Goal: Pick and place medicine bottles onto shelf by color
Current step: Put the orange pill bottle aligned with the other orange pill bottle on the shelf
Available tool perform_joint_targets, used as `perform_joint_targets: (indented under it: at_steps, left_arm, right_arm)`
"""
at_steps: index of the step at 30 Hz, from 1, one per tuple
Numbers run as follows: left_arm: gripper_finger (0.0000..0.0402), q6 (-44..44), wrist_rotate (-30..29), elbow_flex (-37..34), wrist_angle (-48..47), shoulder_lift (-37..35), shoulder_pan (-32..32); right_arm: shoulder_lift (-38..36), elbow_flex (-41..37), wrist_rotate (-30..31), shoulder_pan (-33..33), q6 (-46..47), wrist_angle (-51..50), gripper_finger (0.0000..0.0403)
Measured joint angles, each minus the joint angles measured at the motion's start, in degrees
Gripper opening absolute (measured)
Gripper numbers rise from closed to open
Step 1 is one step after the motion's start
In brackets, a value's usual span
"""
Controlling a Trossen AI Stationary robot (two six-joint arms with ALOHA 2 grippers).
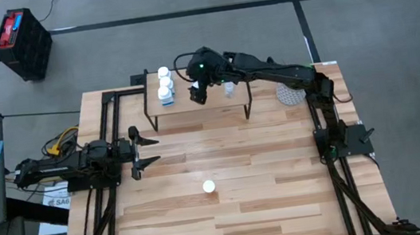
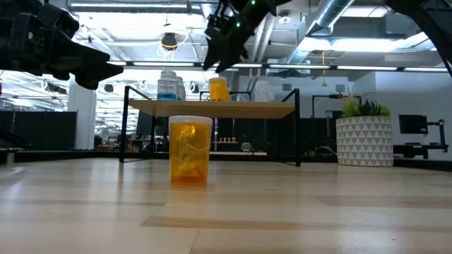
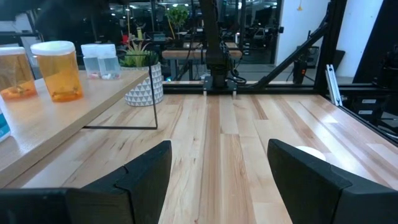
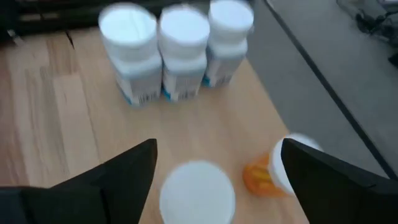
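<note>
Three white bottles [image 4: 177, 53], two orange, clear ones on shelf [image 1: 216, 101]; one orange bottle [image 2: 190, 150] left on table. Right gripper [image 4: 214, 165] apart above shelf; left gripper [image 3: 217, 168] apart, idle.

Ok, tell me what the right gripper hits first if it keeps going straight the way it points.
The right gripper points down at the shelf, jaws open. An upright orange bottle's white cap sits between the fingers, so it would likely meet that first. A second orange bottle stands just beside; depth is hard to judge.

You had shelf [image 1: 201, 106] on table [image 1: 266, 183]: white bottles [image 1: 165, 86], orange bottles [image 3: 57, 70] on top; one orange bottle [image 2: 190, 150] on table.
</note>
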Motion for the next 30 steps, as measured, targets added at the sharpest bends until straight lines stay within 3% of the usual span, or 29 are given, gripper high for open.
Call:
perform_joint_targets:
  at_steps: [11,30]
  left_arm:
    - [0.0254,0.0,0.0,0.0,0.0,0.0,0.0]
    - [0.0254,0.0,0.0,0.0,0.0,0.0,0.0]
  right_arm:
    - [0.0,11.6,0.0,2.6,7.7,-13.1,0.0362]
    - [0.0,12.4,-0.5,12.3,9.2,-37.6,0.0356]
